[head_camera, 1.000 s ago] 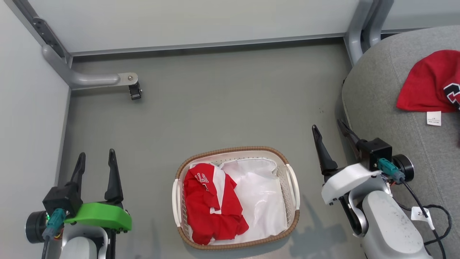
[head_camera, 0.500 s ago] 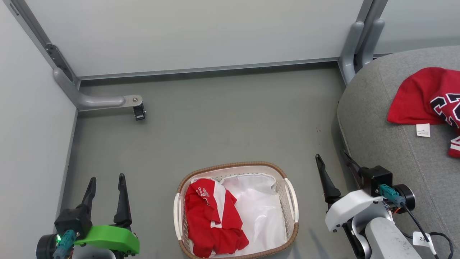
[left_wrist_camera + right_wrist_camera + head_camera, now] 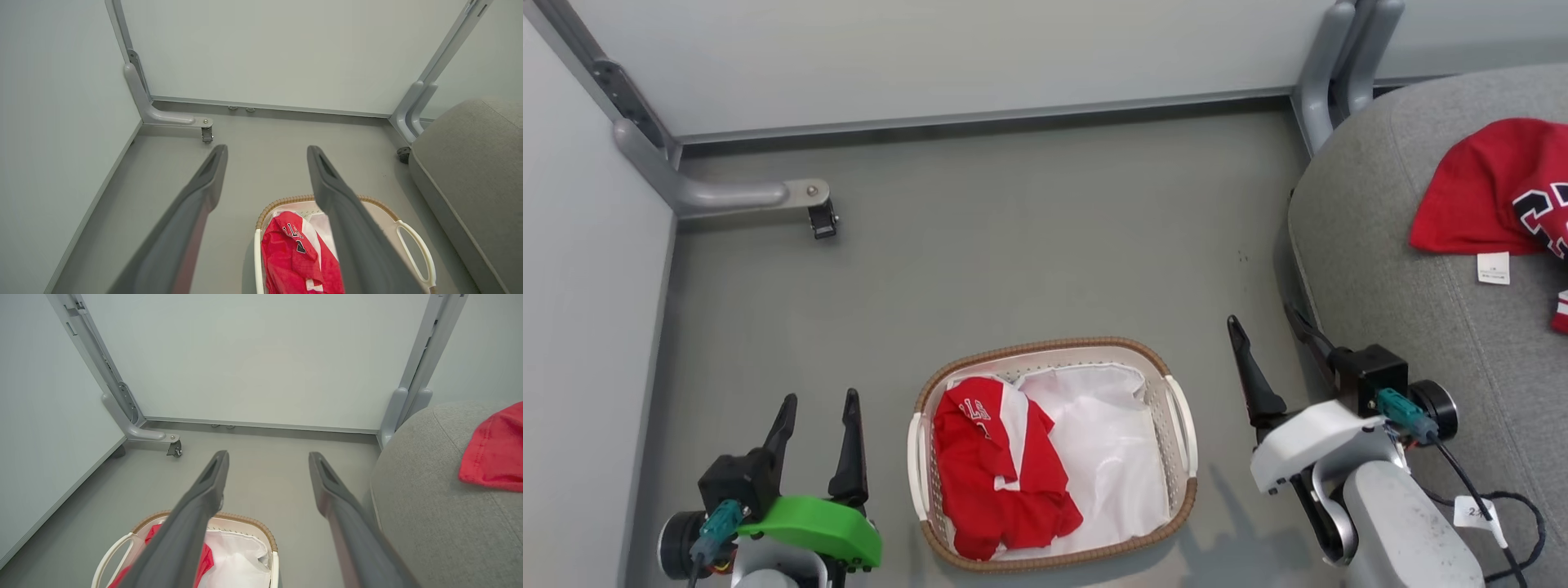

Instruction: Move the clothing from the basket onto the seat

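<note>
The oval white basket with its brown woven rim stands on the floor between my arms. A crumpled red jersey lies in its left half on a white lining sheet. At the right, the grey seat carries another red jersey with a white tag. My left gripper is open and empty, left of the basket. My right gripper is open and empty, between basket and seat. The left wrist view has its gripper left of the basket's jersey. The right wrist view has its gripper beside the seat.
Pale partition panels close off the back and left. A grey metal foot with a caster juts out at the back left, and a grey post stands by the seat's far corner. A black cable hangs from my right wrist.
The head camera tilted up and back down. My left gripper has come rightward, nearer the basket. Both grippers stayed open; the jerseys have not moved.
</note>
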Controlling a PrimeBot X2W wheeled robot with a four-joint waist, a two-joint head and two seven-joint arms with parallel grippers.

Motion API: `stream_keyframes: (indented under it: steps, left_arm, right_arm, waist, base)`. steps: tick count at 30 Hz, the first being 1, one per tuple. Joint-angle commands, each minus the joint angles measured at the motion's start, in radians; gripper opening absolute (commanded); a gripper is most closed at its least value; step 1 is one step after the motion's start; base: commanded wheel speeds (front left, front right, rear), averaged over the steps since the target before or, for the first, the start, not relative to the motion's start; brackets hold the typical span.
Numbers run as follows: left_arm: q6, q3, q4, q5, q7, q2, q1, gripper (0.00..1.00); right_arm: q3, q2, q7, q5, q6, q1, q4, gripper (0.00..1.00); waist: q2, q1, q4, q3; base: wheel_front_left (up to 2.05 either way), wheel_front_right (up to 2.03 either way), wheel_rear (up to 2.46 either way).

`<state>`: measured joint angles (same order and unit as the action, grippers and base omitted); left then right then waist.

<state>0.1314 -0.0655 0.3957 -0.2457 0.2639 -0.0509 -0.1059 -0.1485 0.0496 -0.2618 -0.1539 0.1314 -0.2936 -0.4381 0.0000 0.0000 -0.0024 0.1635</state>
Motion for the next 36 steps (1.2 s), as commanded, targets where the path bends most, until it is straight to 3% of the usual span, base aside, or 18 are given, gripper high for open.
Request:
stream_keyframes:
  steps: [1,11,20,36]
  left_arm:
    - [-0.001,-0.011,0.016,-0.009,0.001,-0.002,-0.038,1.0]
    - [-0.001,-0.143,0.148,-0.043,0.001,-0.01,-0.213,1.0]
    - [-0.001,-0.251,0.356,-0.097,0.001,-0.027,-0.389,1.0]
    - [-0.001,-0.351,0.723,-0.16,0.001,-0.039,-0.606,1.0]
  right_arm:
    - [-0.003,0.004,-0.005,0.006,-0.001,-0.032,0.008,1.0]
    - [-0.026,0.004,-0.005,0.023,-0.001,-0.143,0.057,1.0]
    - [-0.058,0.004,-0.005,-0.006,-0.001,-0.225,0.125,1.0]
    - [-0.086,0.003,-0.005,-0.073,-0.001,-0.278,0.175,1.0]
  waist:
    - [0.0,0.0,-0.024,0.067]
    - [0.0,0.0,-0.075,0.259]
    - [0.0,0.0,-0.128,0.419]
    - [0.0,0.0,-0.2,0.578]
  base:
    - [0.0,0.0,0.0]
    - [0.0,0.0,0.0]
    - [0.0,0.0,0.0]
    - [0.0,0.0,0.0]
